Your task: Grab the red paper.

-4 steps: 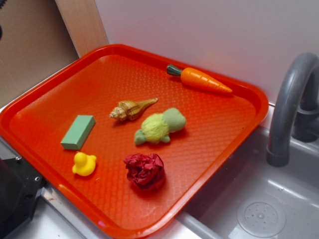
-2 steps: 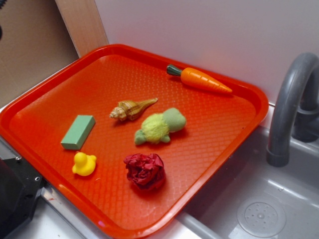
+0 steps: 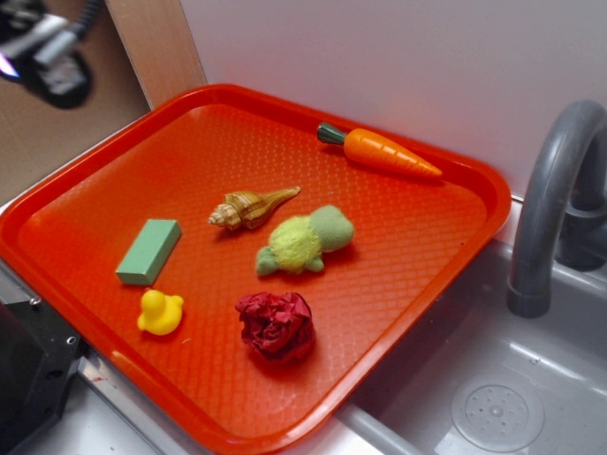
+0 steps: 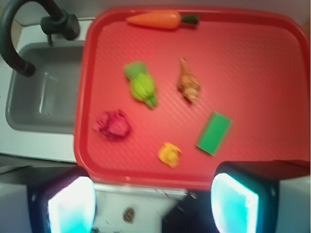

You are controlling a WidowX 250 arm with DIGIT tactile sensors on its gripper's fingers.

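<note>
The red paper, a crumpled dark crimson ball, lies near the front edge of the orange-red tray, right of the yellow duck. In the wrist view the red paper sits at the tray's left side. My gripper hangs high above the tray's near rim, open, with nothing between its pale fingertips. In the exterior view only a blurred part of the arm shows at the top left, far from the paper.
On the tray also lie a green block, a shell, a green plush turtle and a carrot. A grey sink with a faucet is to the right. A black box stands at the lower left.
The arm has come into the exterior view at the top left. The things on the tray have not moved.
</note>
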